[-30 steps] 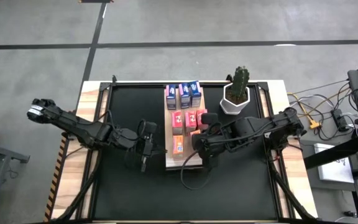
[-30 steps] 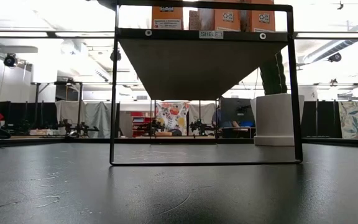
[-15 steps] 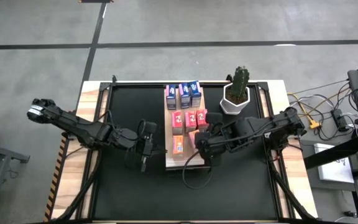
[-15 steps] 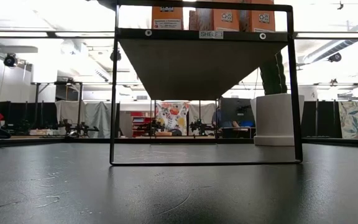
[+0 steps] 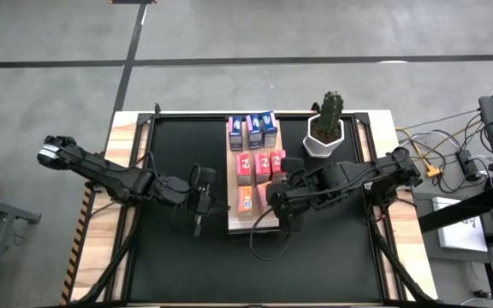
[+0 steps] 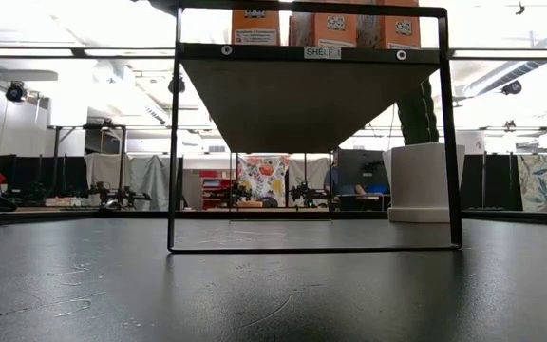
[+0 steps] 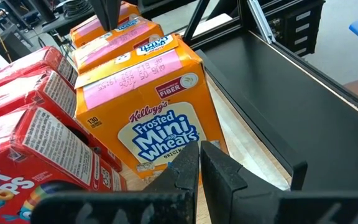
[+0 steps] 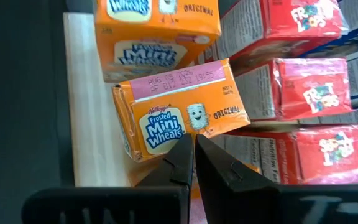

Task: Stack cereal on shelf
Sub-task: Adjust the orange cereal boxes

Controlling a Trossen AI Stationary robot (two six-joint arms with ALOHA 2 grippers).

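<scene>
Both arms flank the shelf (image 5: pixel 266 224); orange cereal (image 5: pixel 246 200) near its edge.

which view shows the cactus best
The high view: the whole cactus in its white pot stands on the table, beside the shelf. The low view catches the pot and a strip of stem behind the frame. Neither wrist view shows it.
</scene>
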